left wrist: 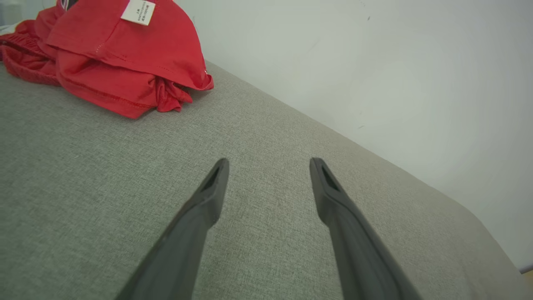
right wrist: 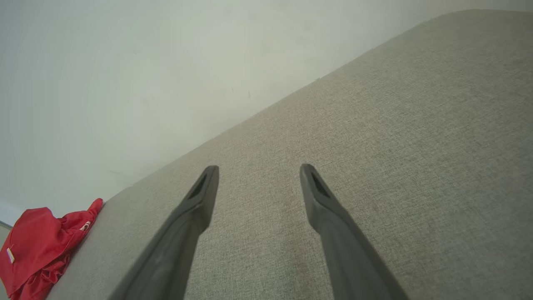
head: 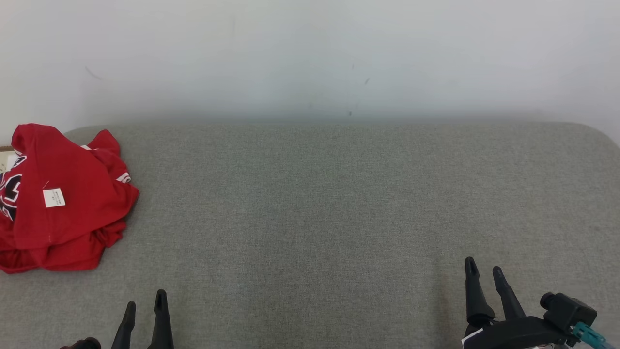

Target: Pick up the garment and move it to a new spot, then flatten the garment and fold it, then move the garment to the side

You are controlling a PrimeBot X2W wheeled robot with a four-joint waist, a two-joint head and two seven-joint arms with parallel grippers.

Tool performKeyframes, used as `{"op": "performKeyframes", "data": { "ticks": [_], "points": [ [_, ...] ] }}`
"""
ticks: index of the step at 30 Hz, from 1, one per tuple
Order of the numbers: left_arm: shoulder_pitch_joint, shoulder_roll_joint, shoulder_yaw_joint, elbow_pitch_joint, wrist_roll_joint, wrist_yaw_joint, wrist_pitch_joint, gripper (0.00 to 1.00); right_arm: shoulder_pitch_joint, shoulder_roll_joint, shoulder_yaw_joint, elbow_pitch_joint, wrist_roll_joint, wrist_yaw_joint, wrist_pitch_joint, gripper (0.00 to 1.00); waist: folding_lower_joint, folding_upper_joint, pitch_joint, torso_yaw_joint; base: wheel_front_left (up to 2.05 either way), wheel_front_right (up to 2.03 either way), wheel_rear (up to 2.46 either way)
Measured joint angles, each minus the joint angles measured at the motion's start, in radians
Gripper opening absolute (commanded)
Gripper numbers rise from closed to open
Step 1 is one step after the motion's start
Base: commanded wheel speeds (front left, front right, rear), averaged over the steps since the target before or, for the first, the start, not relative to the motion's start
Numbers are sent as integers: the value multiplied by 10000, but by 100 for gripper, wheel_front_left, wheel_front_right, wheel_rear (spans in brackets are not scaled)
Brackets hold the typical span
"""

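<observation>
Lying crumpled: red garment (head: 82,223) | white tag (head: 54,198), print unreadable | left claw (head: 146,298) spread | right claw (head: 484,264) spread

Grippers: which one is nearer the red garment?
The left gripper, low on the left, close to the red garment at the left end of the grey surface. The right gripper sits far across, lower right.

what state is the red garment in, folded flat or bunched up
Bunched up: the red garment lies in a rumpled heap on the grey surface, uneven layers overlapping, white label showing.
</observation>
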Motion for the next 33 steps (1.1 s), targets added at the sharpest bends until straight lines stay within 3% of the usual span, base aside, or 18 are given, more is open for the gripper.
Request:
{"op": "performKeyframes", "data": {
  "ticks": [10, 21, 33],
  "points": [
    [1, 161, -221, -138, 913, 176, -234, 100, -28, -4, 311, 117, -1089, 0, -255, 100, 0, 0, -70, -16, 0, 0, 0],
    [1, 301, -349, -105, 1593, -84, -518, 100, -75, -121, 537, 359, -1923, 0, -510, 100, 0, 0, -128, 23, 0, 0, 0],
    [29, 355, -389, -174, 2650, -52, -780, 100, -227, -359, 1093, 336, -3053, 0, -786, 100, 0, 0, -140, -50, 0, 0, 0]
  ]
}}
